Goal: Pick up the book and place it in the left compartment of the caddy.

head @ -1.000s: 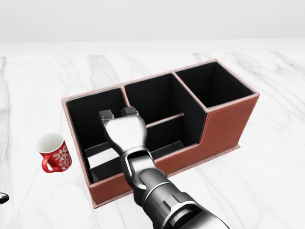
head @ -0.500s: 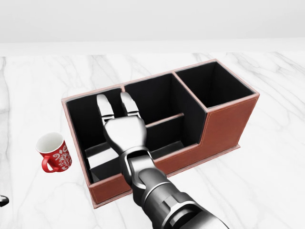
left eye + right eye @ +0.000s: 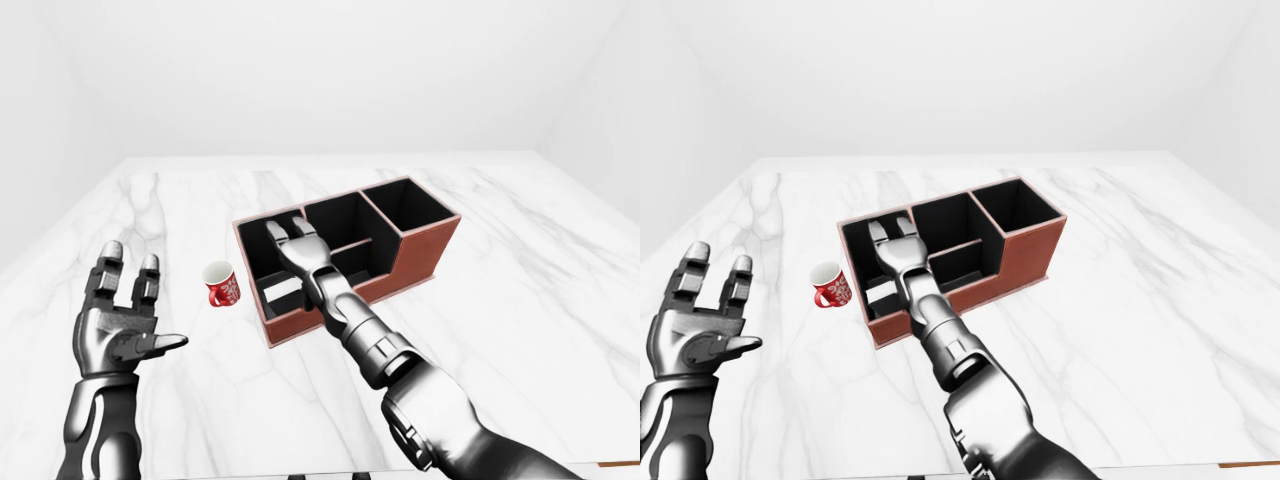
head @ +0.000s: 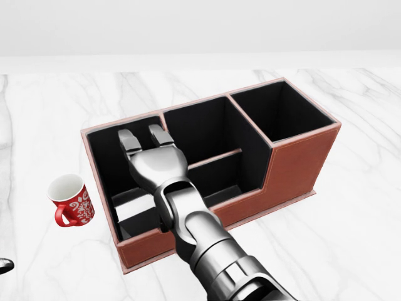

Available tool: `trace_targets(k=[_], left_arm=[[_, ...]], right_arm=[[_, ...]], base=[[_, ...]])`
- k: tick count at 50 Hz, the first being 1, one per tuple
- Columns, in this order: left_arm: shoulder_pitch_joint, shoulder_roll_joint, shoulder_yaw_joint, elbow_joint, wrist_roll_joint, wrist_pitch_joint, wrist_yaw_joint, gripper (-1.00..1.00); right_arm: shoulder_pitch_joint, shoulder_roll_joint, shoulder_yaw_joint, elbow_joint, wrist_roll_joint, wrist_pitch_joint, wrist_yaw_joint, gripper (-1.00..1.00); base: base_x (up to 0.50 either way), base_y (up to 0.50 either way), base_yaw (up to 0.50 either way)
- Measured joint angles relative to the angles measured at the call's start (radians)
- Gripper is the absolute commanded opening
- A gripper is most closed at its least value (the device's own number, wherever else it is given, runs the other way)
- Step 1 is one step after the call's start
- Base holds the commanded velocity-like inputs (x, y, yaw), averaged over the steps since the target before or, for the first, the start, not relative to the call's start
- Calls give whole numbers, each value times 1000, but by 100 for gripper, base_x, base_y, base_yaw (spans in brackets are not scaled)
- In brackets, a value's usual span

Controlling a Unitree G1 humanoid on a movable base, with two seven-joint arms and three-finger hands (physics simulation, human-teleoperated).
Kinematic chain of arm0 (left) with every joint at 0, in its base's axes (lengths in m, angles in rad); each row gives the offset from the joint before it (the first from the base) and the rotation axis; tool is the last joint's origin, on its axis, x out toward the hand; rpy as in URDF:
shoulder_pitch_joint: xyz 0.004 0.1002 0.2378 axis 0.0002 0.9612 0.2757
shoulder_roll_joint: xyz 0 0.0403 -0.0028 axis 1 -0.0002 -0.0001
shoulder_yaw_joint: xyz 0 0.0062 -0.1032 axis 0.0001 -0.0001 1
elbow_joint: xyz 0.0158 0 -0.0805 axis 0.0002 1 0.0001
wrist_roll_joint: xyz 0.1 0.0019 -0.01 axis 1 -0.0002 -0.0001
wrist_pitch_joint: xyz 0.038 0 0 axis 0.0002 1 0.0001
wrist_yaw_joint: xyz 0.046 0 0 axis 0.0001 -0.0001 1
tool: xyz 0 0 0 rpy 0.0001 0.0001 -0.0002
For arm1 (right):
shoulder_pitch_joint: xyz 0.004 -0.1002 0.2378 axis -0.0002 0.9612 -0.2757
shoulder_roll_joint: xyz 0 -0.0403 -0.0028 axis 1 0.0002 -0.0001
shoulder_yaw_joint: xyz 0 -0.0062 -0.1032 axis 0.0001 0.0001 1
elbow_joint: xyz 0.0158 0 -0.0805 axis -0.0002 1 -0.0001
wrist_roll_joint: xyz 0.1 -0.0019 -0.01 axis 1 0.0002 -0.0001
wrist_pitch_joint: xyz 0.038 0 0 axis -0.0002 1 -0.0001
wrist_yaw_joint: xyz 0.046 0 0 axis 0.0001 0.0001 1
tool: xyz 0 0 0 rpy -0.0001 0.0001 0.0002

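Hovering open-fingered over the caddy's (image 4: 294, 169) left compartment, the right hand (image 4: 145, 145) grips nothing, the book (image 4: 135, 207) seemingly already lying inside, so withdrawal looks next; the left hand (image 3: 118, 318) hangs open above the counter (image 3: 520, 300).

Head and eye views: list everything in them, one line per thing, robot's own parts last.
caddy: one, reddish-brown with black inside, centre of the head view on the table.
book: one, white and dark, lying low in the caddy's left compartment.
mug: one, red with white pattern, left of the caddy.
table: one, white marble.
right hand: one, silver, fingers open over the left compartment.
left hand: one, dark metal, open, raised at the left-eye view's left.
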Motion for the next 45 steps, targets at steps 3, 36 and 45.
trace_targets(k=[3, 36, 45], left_arm=[[-2, -2, -5, -2, 4, 0, 2, 100], [-45, -31, -115, -2, 83, -30, 84, 100], [-56, -36, -142, -6, 110, -34, 111, 100]], right_arm=[[62, -11, 21, -111, -56, 0, 140, 100], [564, -156, -132, -1590, -275, 0, 807, 100], [573, -228, -224, -1788, -63, 0, 807, 100]], base=[[0, 0, 0], [0, 0, 0], [0, 0, 0]])
